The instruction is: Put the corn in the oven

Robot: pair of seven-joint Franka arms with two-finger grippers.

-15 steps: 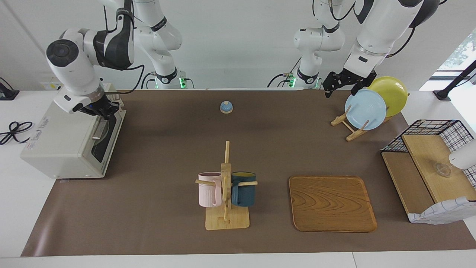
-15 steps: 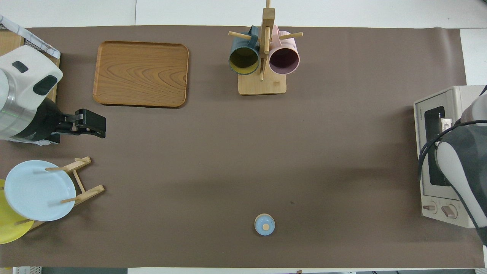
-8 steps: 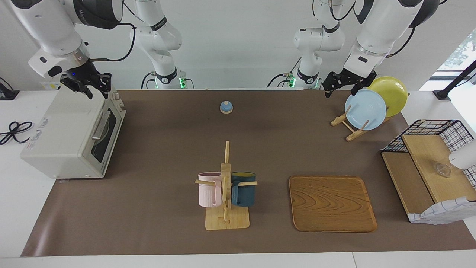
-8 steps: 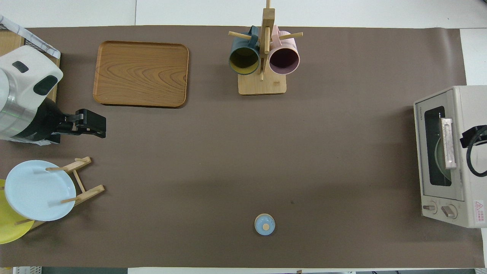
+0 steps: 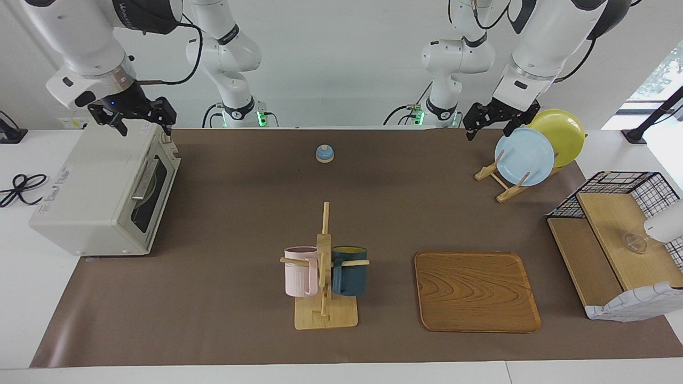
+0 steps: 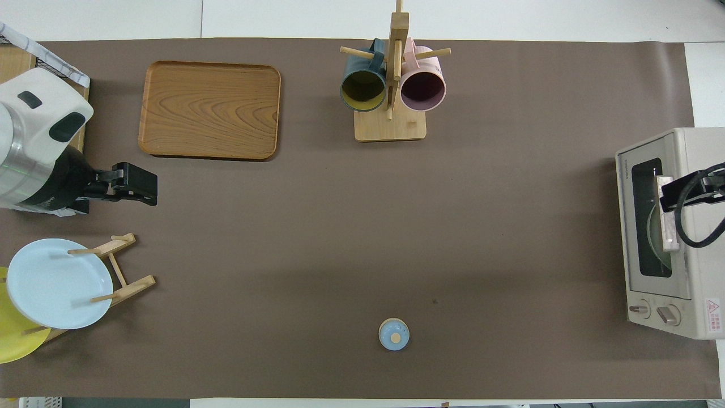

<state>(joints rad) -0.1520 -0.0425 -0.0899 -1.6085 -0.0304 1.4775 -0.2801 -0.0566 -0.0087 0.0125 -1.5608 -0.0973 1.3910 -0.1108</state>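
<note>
The oven (image 5: 90,186) stands at the right arm's end of the table with its glass door (image 5: 152,186) shut; it also shows in the overhead view (image 6: 702,153). A pale round plate (image 6: 654,226) shows dimly through the glass. The corn is hidden in both views. My right gripper (image 5: 147,129) hangs open and empty just above the oven's top, at the end nearer the robots, and is seen over the door handle in the overhead view (image 6: 679,192). My left gripper (image 5: 488,133) waits open and empty in the air beside the plate rack (image 5: 501,181).
A mug tree (image 5: 324,266) with a pink and a dark blue mug stands mid-table, a wooden tray (image 5: 476,290) beside it. The rack holds a blue plate (image 5: 525,154) and a yellow plate (image 5: 560,133). A small blue knob (image 5: 324,153) lies near the robots. A wire shelf (image 5: 613,234) stands at the left arm's end.
My right gripper has left the oven's door front and risen above the oven's top. The left arm has not moved.
</note>
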